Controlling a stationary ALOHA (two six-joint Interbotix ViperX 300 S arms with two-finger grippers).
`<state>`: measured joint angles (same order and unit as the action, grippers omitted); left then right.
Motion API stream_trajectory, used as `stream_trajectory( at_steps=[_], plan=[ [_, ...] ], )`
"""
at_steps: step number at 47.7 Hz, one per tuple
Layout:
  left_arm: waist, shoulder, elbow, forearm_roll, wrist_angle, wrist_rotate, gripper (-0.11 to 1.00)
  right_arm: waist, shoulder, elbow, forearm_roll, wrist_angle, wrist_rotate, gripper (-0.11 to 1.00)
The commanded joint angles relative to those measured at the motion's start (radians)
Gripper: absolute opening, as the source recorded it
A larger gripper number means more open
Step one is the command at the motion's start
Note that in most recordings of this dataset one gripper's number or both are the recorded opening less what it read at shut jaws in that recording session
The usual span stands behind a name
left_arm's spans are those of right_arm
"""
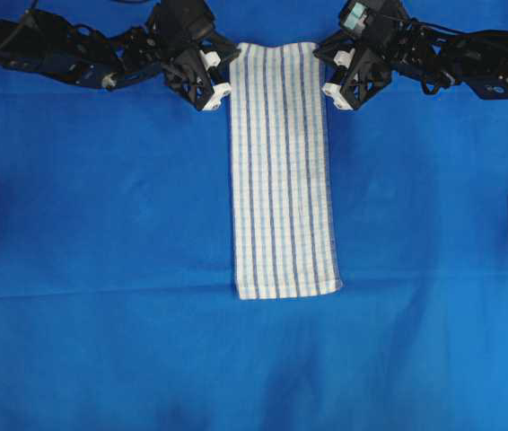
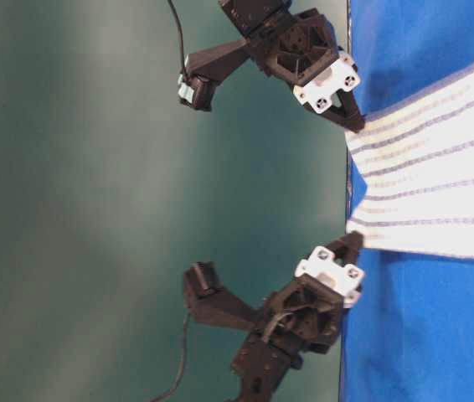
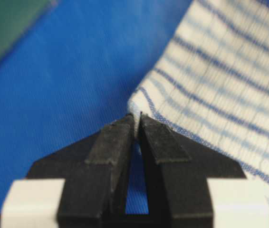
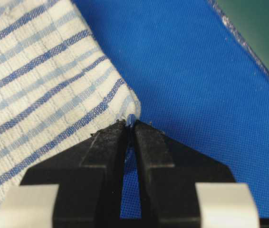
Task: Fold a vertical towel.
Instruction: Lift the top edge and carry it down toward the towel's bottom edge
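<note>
On the blue cloth (image 1: 101, 197), the towel (image 1: 281, 171) lies lengthwise from far edge toward near edge, its far end lifted: my left gripper (image 1: 227, 65) pinches one far corner, my right gripper (image 1: 322, 65) the other, jaws closed on fabric

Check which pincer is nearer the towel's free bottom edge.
Neither clearly: the left pincer and right pincer each pinch a top corner of the towel, opposite that edge.
</note>
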<state>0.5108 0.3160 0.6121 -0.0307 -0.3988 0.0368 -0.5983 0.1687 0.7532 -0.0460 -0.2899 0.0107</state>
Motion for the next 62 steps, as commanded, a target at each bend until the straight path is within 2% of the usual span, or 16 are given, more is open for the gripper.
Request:
stream_trajectory(
  at_steps=[1,20,34,45,53,62],
  plan=[
    [0.0,-0.054,-0.012,0.002,0.003,0.008,0.04,-0.003,-0.029,-0.015,0.003,-0.002,0.002,0.08],
    [-0.021,-0.152,0.006,0.003,0.061,0.02,0.04,0.005,-0.179,0.023,0.003,0.055,0.003,0.08],
    [-0.115,-0.278,0.069,0.003,0.087,0.071,0.04,0.071,-0.311,0.083,0.003,0.106,0.003,0.08],
    [-0.218,-0.318,0.133,0.003,0.083,0.071,0.04,0.172,-0.388,0.167,0.003,0.12,0.012,0.08],
    [-0.296,-0.327,0.163,0.003,0.087,0.06,0.04,0.282,-0.422,0.212,0.005,0.152,0.012,0.08],
    [-0.403,-0.327,0.19,0.003,0.087,0.055,0.04,0.391,-0.428,0.235,0.043,0.198,0.014,0.08]
  ],
)
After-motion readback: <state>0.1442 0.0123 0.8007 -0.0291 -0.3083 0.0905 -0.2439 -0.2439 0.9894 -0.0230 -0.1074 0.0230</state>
